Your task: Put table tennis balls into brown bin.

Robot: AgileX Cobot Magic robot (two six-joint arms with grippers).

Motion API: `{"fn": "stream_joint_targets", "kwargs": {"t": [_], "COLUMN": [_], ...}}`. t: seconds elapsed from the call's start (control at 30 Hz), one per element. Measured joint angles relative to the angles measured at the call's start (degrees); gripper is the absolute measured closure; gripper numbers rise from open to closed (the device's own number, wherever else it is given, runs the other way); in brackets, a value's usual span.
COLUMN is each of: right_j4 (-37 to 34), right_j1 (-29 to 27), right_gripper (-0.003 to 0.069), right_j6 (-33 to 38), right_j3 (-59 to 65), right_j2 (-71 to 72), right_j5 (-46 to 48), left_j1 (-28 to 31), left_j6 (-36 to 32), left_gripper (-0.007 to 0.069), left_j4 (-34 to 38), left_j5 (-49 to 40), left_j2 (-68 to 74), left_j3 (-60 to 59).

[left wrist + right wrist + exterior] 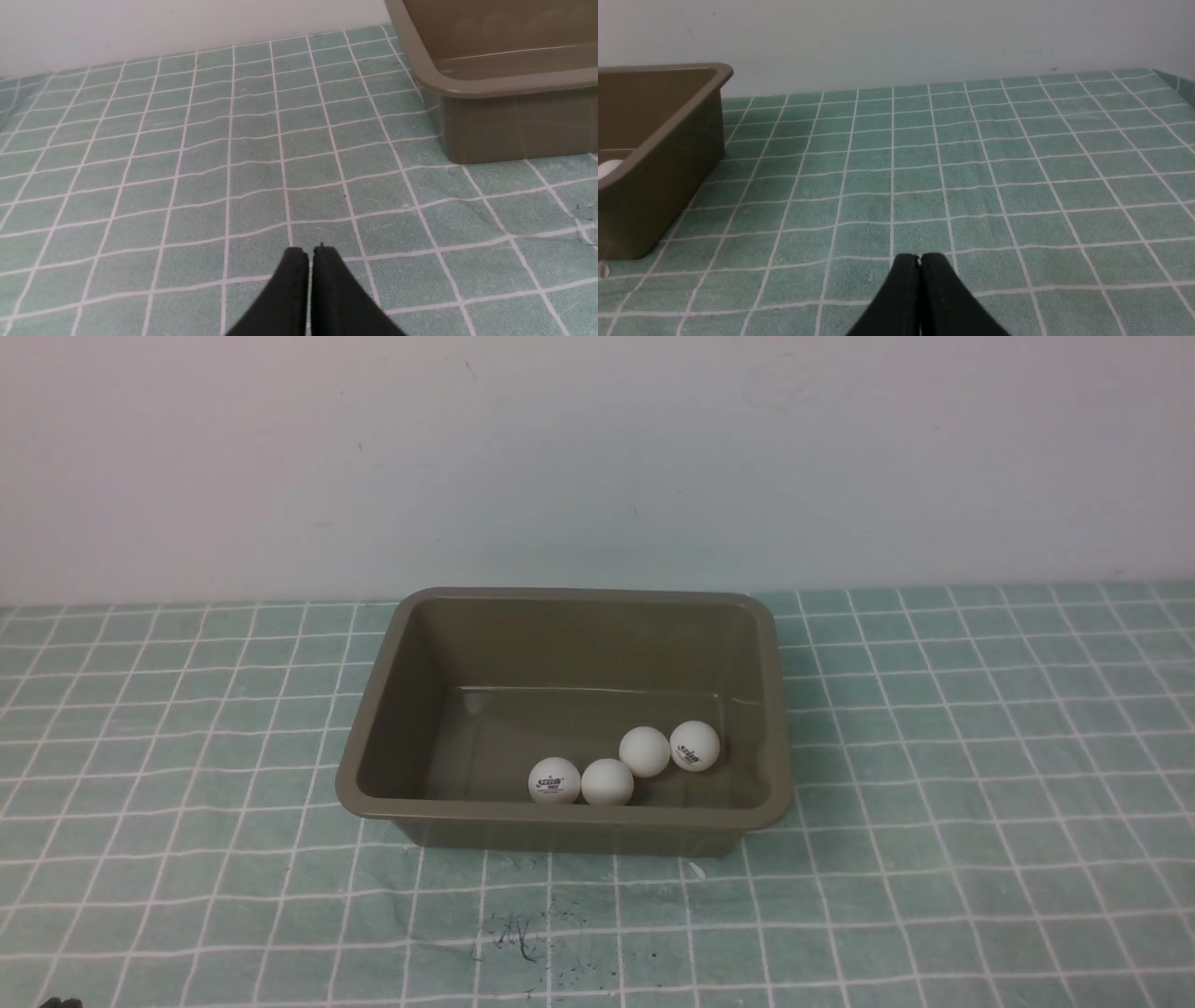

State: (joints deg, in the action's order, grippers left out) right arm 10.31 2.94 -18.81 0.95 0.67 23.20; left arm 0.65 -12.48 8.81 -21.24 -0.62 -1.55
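Your left gripper (310,250), with its two black tapered fingers, is sitting pressed together, tip against tip with only a hairline seam between them, and it is pinching nothing. It is hovering over the green towel-like tablecloth (196,186) with the white grid lines, well apart from the olive-brown rectangular plastic bin (509,121), whose near left corner is showing at the edge of the left wrist view.

In the front view you are looking at that bin (373,747) sitting in the middle of the cloth (980,784), close to the pale wall (597,457). All four small white table tennis balls are lying inside it, along the near side of its floor. Going left to right: the first ball (555,780) is showing a dark printed logo, the second ball (607,782) is touching it, the third ball (644,751) is lying a little farther back, and the fourth ball (695,746) is showing a logo too and is touching the third.

Your right gripper (920,256) is likewise closed tight, fingers meeting at the tips, and is gripping nothing. It is hanging over bare cloth (971,177), with the bin's right end (663,186) off to one side and a sliver of one white ball (608,169) peeking over its rim.
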Motion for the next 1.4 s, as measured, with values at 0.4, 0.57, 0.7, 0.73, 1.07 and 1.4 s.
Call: {"fn": "stream_joint_targets", "kwargs": {"t": [0.4, 0.57, 0.7, 0.73, 1.07, 1.4], "right_j4": [0.00, 0.00, 0.00, 0.00, 0.00, 0.00], "right_j1": [-0.06, -0.06, -0.06, -0.06, -0.06, -0.06], "right_gripper": [0.0673, 0.0673, 0.0673, 0.0673, 0.0673, 0.0673], "right_j6": [0.04, 0.04, 0.06, 0.36, 0.90, 0.90], "right_j3": [0.00, 0.00, 0.02, 0.02, 0.02, 0.07], "right_j2": [0.00, 0.00, 0.00, 0.00, 0.00, 0.00], "right_j5": [0.00, -0.07, -0.20, -0.20, -0.36, -0.36], "left_j1": [0.00, 0.00, 0.00, 0.00, 0.00, 0.00], "left_j6": [0.00, 0.00, 0.00, 0.00, 0.00, 0.00], "left_gripper": [0.0629, 0.0629, 0.0629, 0.0629, 0.0629, 0.0629], "left_j4": [0.00, 0.00, 0.00, 0.00, 0.00, 0.00], "left_j5": [-0.05, -0.05, -0.05, -0.05, -0.05, -0.05], "left_j2": [0.00, 0.00, 0.00, 0.00, 0.00, 0.00], "left_j3": [0.00, 0.00, 0.00, 0.00, 0.00, 0.00]}}
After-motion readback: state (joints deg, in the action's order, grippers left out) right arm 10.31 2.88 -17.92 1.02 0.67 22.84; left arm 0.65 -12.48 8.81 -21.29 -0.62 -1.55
